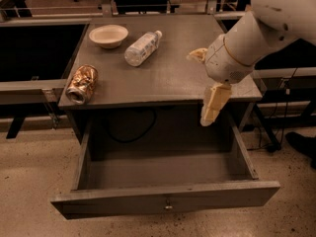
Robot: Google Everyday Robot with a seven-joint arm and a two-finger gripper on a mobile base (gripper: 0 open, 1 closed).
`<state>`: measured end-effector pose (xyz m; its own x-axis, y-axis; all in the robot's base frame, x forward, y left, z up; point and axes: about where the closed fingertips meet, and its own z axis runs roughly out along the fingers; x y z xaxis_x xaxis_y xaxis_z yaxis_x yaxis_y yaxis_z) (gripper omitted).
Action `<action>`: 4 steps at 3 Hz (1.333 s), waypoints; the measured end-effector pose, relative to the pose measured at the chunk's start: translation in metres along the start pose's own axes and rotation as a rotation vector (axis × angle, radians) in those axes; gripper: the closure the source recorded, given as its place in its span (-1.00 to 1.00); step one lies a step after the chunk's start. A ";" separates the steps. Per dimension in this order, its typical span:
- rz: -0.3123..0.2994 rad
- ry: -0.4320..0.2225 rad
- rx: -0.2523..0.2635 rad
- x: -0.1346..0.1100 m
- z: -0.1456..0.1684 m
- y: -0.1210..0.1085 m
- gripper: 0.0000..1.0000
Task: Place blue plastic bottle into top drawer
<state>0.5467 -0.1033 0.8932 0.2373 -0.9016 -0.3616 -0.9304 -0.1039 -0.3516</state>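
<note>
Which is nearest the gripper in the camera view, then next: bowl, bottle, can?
Gripper hangs at the table's right front edge.
1. Bottle, rear centre of the tabletop.
2. Bowl, rear left, and can, front left edge: too close to call.

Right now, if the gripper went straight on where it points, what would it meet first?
The gripper, at the grey cabinet's right front edge, points downward; it would probably first meet the grey tabletop, near its right front edge, depth unclear.
</note>
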 end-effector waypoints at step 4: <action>-0.596 0.395 -0.056 -0.040 -0.010 -0.106 -1.00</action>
<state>0.6328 -0.0606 0.9539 0.6006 -0.7681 0.2219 -0.6892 -0.6381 -0.3434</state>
